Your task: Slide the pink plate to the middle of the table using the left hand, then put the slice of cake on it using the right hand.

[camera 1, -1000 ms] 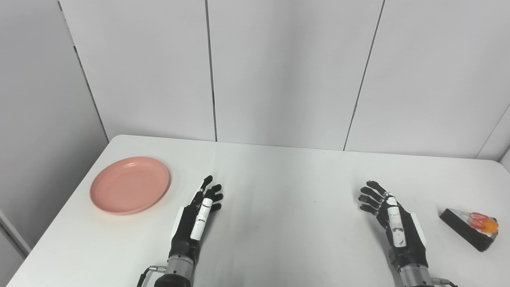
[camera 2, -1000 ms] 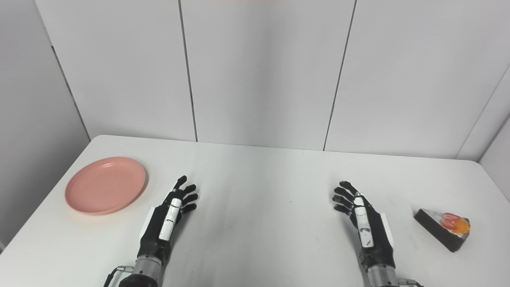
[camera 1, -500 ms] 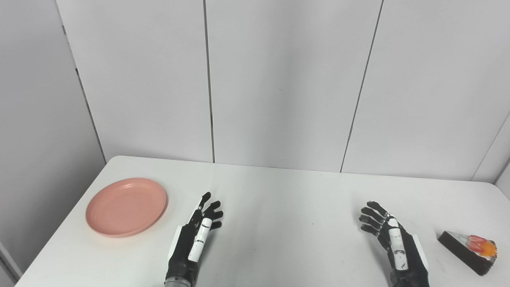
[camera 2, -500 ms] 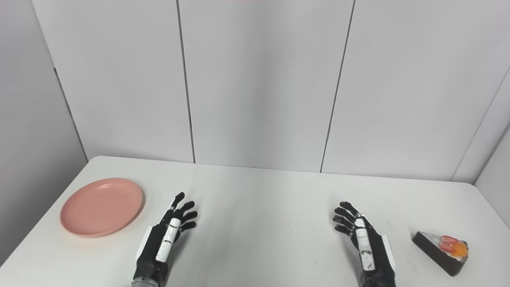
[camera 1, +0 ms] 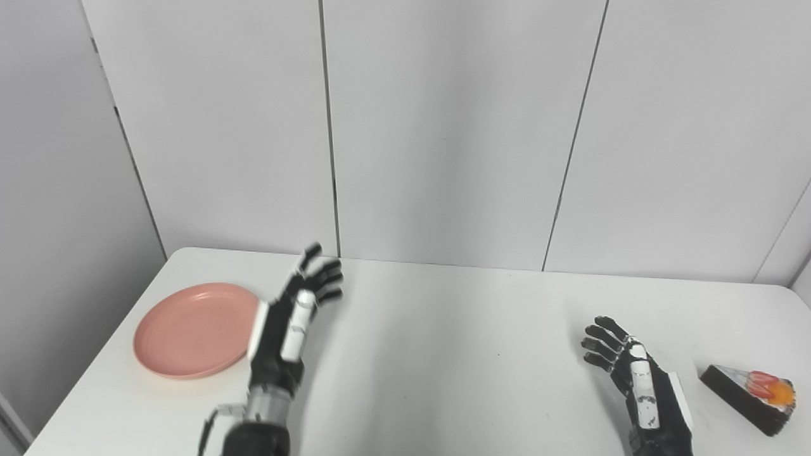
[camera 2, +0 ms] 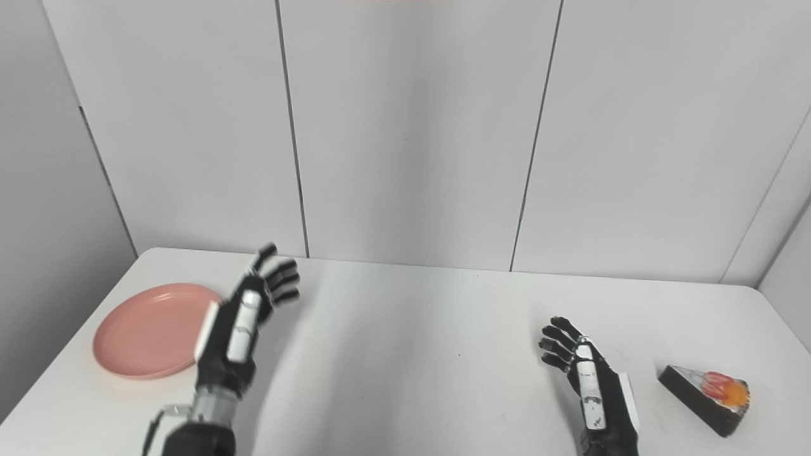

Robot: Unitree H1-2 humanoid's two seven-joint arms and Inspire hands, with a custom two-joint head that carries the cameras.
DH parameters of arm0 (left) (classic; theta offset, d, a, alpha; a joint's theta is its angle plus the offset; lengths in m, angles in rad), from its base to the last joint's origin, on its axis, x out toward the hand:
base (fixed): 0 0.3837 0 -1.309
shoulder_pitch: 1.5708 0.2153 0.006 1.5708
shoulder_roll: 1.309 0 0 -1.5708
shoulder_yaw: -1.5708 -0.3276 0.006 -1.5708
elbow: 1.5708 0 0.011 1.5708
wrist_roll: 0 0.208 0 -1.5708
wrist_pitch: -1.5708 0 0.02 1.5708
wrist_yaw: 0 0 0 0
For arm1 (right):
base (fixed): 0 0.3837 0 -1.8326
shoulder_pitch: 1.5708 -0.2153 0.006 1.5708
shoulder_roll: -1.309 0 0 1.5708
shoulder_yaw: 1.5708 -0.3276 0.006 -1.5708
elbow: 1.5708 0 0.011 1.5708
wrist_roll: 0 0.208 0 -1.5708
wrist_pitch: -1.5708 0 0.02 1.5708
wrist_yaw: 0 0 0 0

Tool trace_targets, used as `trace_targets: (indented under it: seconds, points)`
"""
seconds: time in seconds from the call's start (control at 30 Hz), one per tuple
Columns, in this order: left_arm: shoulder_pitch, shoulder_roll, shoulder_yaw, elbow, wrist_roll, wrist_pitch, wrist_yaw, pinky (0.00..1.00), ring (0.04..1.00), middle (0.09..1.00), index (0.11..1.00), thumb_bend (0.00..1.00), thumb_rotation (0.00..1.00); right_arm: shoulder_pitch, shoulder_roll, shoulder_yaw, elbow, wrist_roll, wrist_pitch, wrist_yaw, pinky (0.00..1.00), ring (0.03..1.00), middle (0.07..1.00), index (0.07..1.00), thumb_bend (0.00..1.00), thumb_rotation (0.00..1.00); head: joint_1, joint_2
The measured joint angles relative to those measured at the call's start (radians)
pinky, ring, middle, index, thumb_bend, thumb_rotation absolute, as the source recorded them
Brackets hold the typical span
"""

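A round pink plate (camera 1: 184,329) lies on the white table (camera 1: 443,354) at its left side. My left hand (camera 1: 288,320) is open and raised above the table, just right of the plate and overlapping its right rim in view. It holds nothing. A dark wedge of cake (camera 1: 751,396) with red and orange topping lies at the table's right edge. My right hand (camera 1: 633,380) is open and empty, low near the front edge, a short way left of the cake. Both hands show in the right eye view too: left hand (camera 2: 244,320), right hand (camera 2: 589,383).
A grey panelled wall (camera 1: 443,126) rises straight behind the table's far edge. The table's left edge runs close by the plate, and its right edge close by the cake.
My left hand has lifted and moved up and leftward, close to the plate's right rim. The right hand, plate and cake have stayed put. The camera tilted between the earliest frames.
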Motion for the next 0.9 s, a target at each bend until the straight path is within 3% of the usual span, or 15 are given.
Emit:
trace_targets:
  seconds: [0.17,0.4,0.67,0.9]
  points:
    - [-0.08,0.066,0.04,0.021,-0.01,0.005,0.001,0.77,0.783,0.801,0.869,0.82,0.89,0.002,0.001,0.0,-0.004,0.0,0.0,0.0,0.74,0.759,0.781,0.783,0.82,1.0,0.002,0.0]
    - [-0.161,0.192,0.09,0.14,-0.004,-0.011,0.0,0.76,0.808,0.829,0.856,0.85,0.91,0.001,0.003,0.0,-0.004,-0.002,0.0,0.0,0.74,0.755,0.774,0.776,0.82,1.0,-0.002,0.0]
    - [-0.208,0.315,0.141,0.333,0.016,-0.071,0.007,0.74,0.778,0.805,0.831,0.84,0.93,0.002,0.002,-0.003,-0.004,-0.001,0.003,0.0,0.74,0.754,0.772,0.779,0.82,1.0,0.002,0.002]
    - [-0.244,0.383,0.16,0.516,0.038,-0.158,0.029,0.71,0.768,0.794,0.821,0.78,0.95,0.002,0.003,-0.003,-0.004,-0.002,0.003,0.0,0.75,0.758,0.775,0.78,0.81,1.0,0.005,0.006]
